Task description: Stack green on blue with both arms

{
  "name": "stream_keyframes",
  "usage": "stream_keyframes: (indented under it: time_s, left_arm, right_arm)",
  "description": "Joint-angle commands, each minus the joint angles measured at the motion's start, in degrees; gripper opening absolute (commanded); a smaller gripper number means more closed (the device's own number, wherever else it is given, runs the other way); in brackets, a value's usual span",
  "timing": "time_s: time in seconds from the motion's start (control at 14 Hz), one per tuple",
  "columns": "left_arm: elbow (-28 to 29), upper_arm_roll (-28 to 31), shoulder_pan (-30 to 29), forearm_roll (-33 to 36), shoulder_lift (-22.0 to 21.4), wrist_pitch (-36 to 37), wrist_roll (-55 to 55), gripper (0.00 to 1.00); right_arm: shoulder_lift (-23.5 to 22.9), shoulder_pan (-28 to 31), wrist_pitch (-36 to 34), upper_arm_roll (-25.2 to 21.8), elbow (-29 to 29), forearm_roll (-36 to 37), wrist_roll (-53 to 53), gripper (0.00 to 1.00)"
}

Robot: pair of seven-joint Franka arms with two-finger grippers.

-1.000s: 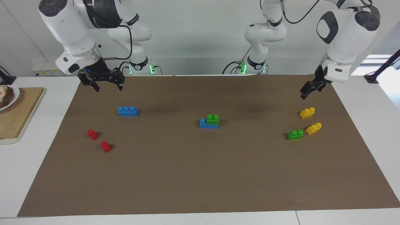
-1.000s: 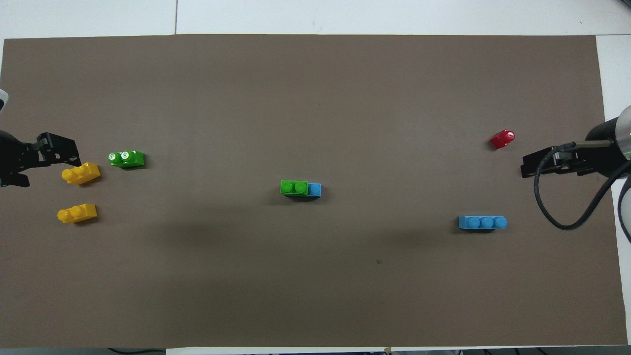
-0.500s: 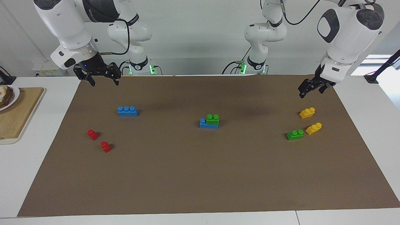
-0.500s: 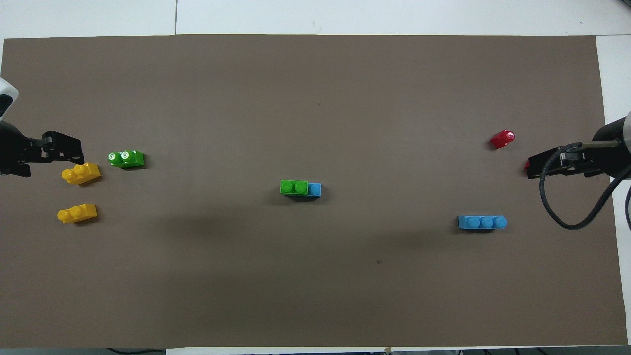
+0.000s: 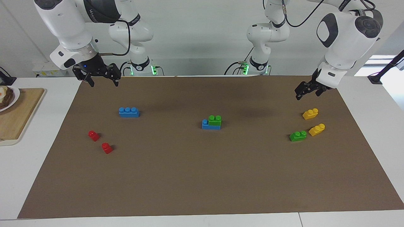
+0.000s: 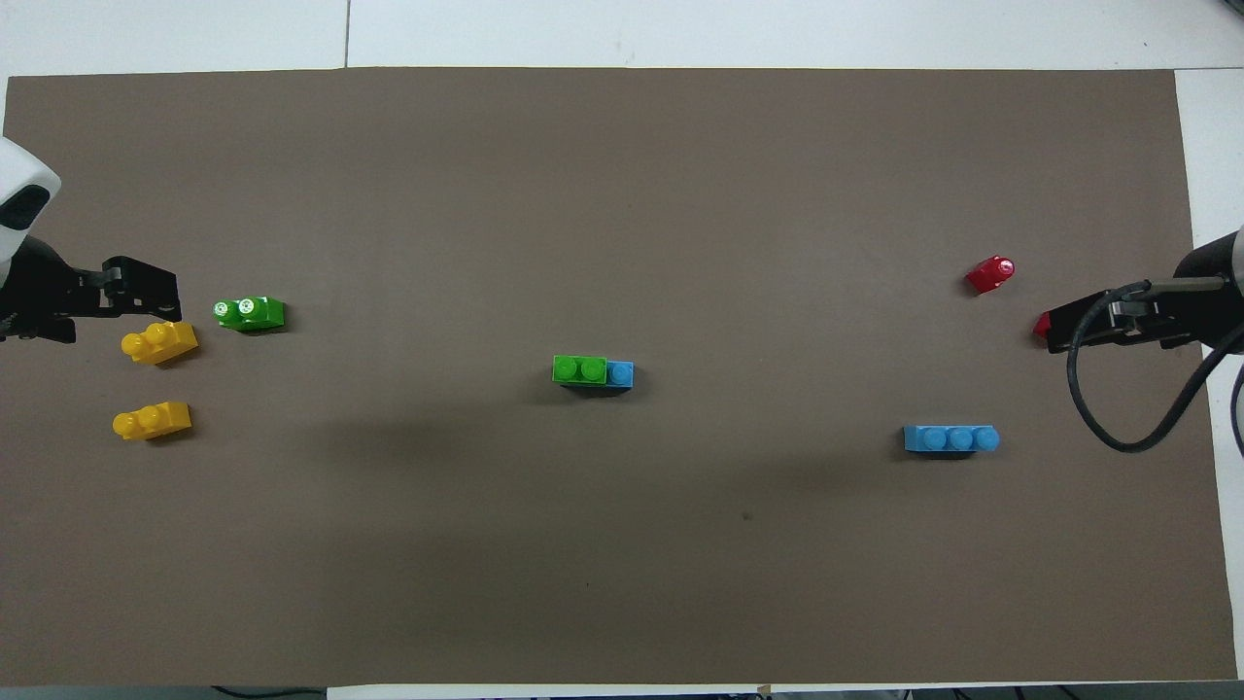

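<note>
Both end effectors hang in the air with nothing in them. The right end effector (image 5: 100,78) is over the brown mat near the red bricks, at the right arm's end of the bench, its two fingers spread wide. The left end effector (image 5: 307,91) is over the mat at the left arm's end, above the yellow bricks; its fingers are spread wide too.

At the middle of the mat one green brick (image 5: 215,120) already sits on a blue brick (image 5: 206,125), covering two of its studs and leaving one bare. A second green brick (image 5: 298,136) lies loose near the left arm's end, just beside a yellow brick (image 5: 317,129), with another yellow brick (image 5: 310,113) nearer the robots. A second blue brick (image 5: 129,112) lies alone toward the right arm's end, with two red bricks (image 5: 93,135) farther from the robots.

If another pair is to be built, the left end effector should probably come straight down on the loose green brick, gripping its long sides without knocking the yellow neighbour. The right end effector would best steady the lone blue brick, so the studs line up squarely before pressing.
</note>
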State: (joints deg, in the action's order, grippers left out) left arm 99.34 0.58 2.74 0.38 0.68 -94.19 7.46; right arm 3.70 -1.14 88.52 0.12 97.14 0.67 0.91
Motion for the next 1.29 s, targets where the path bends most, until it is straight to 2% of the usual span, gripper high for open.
stream_keyframes:
  time_s: [0.0,0.71,0.86,1.21]
  left_arm:
    - [-3.88,0.65,0.16,-0.73,0.99,3.84,-2.54,1.0]
    - [-4.86,0.3,-0.81,-0.38,0.11,4.8,-2.71,1.0]
    - [-7.56,0.3,-0.46,-0.12,0.64,6.9,-2.71,1.0]
    - [-7.75,0.38,-0.81,-0.29,0.82,6.03,-6.85,1.0]
  right_arm:
    - [-0.36,0.88,-1.06,0.67,-0.9,1.09,-1.0,1.0]
    - [-0.1,0.79,-0.71,0.76,-0.46,1.09,-0.65,1.0]
    - [-0.1,0.88,-0.71,0.76,-0.29,1.09,-0.65,1.0]
    - [-0.01,1.31,-0.63,0.76,-0.03,0.83,0.05,1.0]
